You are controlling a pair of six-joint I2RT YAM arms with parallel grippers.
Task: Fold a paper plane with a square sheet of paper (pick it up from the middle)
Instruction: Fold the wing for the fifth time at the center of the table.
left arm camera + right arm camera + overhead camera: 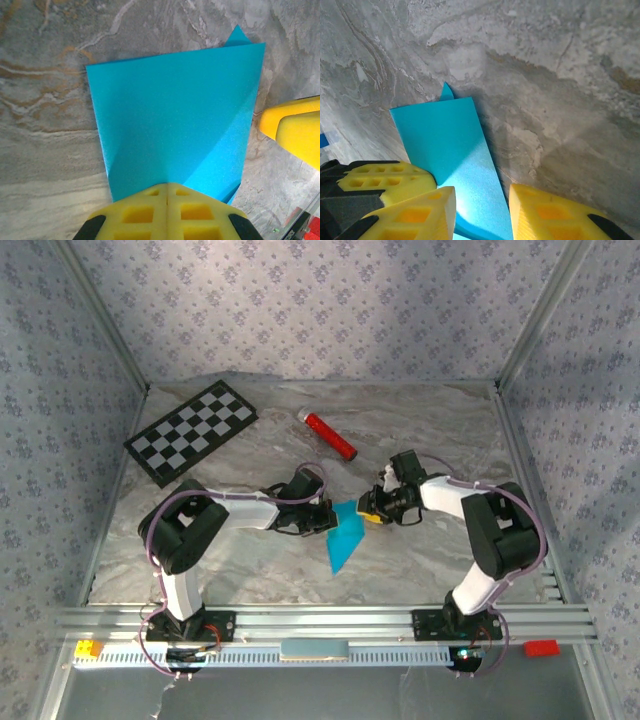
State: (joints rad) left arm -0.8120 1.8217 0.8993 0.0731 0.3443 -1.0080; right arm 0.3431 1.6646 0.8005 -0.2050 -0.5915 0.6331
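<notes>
A marbled grey tabletop is enclosed on three sides by patterned walls, with a metal rail along the near edge. We judge its smooth surface the main hazard: a thin sheet pressed unevenly could skate sideways and spoil a crease.

A black-and-white checkerboard lies at the back left, well apart from the work.

The partly folded cyan sheet of paper lies near the middle of the tabletop, between the two arms. One flap is doubled over and a small corner pokes out past one edge. Bare tabletop surrounds the sheet, most of all to the right and toward the near rail.

A red cylinder lies behind the sheet and apart from it. A wide backward sweep might set it rolling.

The left fingers are closed tight, pressing down on the sheet near one edge. The right fingers stand narrowly parted, straddling the opposite edge without clamping it. We think a pull from them against the left fingers could tear or buckle the paper. The two sets of fingers are also near enough to collide.
</notes>
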